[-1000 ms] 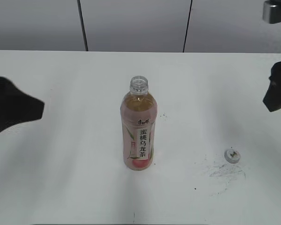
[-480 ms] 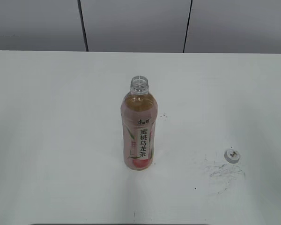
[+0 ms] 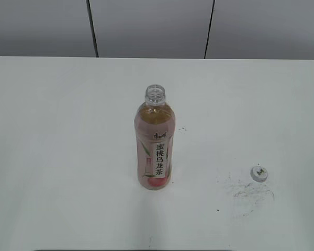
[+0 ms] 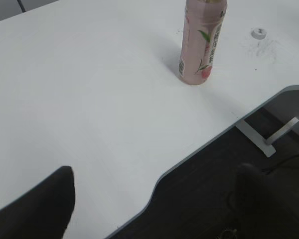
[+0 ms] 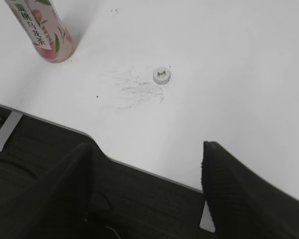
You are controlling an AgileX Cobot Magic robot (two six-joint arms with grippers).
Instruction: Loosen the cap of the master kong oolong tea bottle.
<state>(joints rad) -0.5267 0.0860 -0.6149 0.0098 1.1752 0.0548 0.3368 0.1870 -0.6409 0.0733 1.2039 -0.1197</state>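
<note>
Holding nothing, our left gripper and right gripper hang with jaws spread wide near the table's front edge. We see the bottle upright mid-table, neck uncapped; the cap lies apart to its right, beside grey scuffs.

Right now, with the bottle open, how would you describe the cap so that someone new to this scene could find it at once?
Start at the bottle standing upright mid-table, its neck bare. The cap lies flat on the table well to the bottle's right and slightly nearer the front edge, beside a patch of faint grey scuff marks. It is the only small round white thing there, with a grey mark on top.
</note>
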